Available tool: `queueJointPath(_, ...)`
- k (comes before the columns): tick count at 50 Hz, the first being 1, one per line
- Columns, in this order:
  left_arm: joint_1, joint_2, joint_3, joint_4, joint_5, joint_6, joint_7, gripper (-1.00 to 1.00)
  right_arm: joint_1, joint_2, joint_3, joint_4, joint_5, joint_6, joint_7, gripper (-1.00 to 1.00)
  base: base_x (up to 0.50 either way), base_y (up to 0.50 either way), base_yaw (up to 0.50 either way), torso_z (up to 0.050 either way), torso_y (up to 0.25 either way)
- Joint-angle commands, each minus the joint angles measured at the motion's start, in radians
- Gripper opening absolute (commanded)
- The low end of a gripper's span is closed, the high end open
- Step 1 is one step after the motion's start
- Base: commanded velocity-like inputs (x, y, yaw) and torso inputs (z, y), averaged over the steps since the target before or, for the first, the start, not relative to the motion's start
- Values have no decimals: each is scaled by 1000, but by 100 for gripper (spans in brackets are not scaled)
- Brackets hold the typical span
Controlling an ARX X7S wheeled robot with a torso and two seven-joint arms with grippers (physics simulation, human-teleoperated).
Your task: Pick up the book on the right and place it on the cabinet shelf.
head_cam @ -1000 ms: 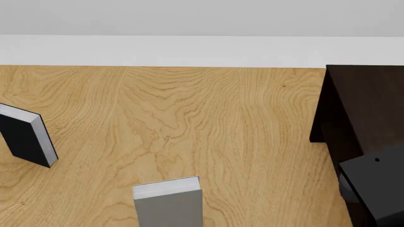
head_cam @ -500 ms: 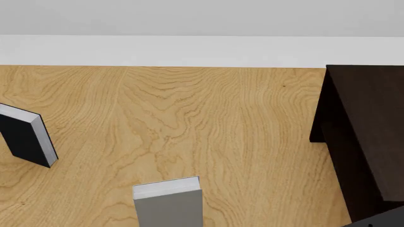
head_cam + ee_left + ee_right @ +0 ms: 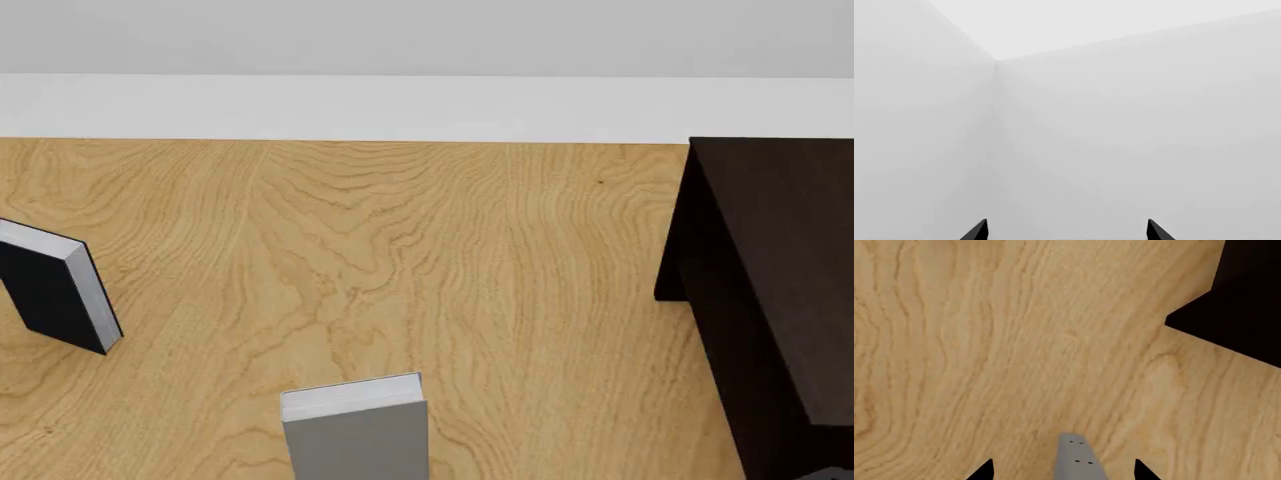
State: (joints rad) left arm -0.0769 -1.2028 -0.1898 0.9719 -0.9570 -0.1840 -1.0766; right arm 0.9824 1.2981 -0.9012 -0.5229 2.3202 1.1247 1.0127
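The right arm is withdrawn from the head view; a grey robot part is seen between the spread right gripper (image 3: 1063, 470), grasp apparently unconfirmed.

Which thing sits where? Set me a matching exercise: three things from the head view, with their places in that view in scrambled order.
Things:
1. black book
2. grey book
3. dark cabinet

Places in the head view:
A. right edge
B. left edge
C. bottom edge, near the middle

Pairs: 1-B, 2-C, 3-A
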Motion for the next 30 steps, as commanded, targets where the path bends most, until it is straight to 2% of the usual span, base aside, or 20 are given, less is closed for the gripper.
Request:
queueJointPath(1, -26, 4, 33, -7, 5, -4, 2, 100, -42, -7, -10, 14, -63, -6, -39, 100, 0, 0, 0, 0, 0)
queueJointPath(30, -18, 12, 34, -12, 15, -5, 6, 100, -117, 16, -29, 18, -153, -33, -97, 100, 0, 0, 0, 0, 0)
